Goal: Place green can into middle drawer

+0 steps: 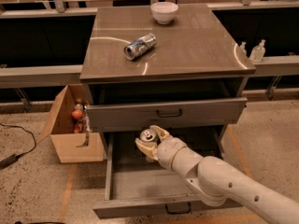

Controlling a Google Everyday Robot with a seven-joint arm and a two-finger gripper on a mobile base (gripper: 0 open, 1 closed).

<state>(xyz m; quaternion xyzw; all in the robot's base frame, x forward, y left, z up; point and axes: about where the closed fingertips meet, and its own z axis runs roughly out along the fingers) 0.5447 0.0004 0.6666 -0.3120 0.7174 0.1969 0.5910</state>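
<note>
Speckled stone flooring [32,190] surrounds a grey metal cabinet [168,64] with a polished brown-grey top. At far left, a black cable [18,146] trails across the floor beside an open brown cardboard box [70,143] holding a red-orange item and other small goods; the box stands just beside the cabinet's left side. On the cabinet top, a silver-blue drinks can [140,45] lies on its side, with a white round bowl [164,12] upright near the back edge. Below, the uppermost grey drawer [135,116] sits slightly open. Beneath it, the middle drawer [133,178], wide and shallow, is pulled far out. The robot's beige two-finger gripper [150,143] is over the rear part of that drawer, just under the upper drawer's front, its fingers closed around the small green can [146,135], silver top facing up. Whether the can touches the drawer floor cannot be told. The white jointed arm [224,181] reaches in from lower right. Two small clear bottles [257,51] stand on a ledge at far right.
</note>
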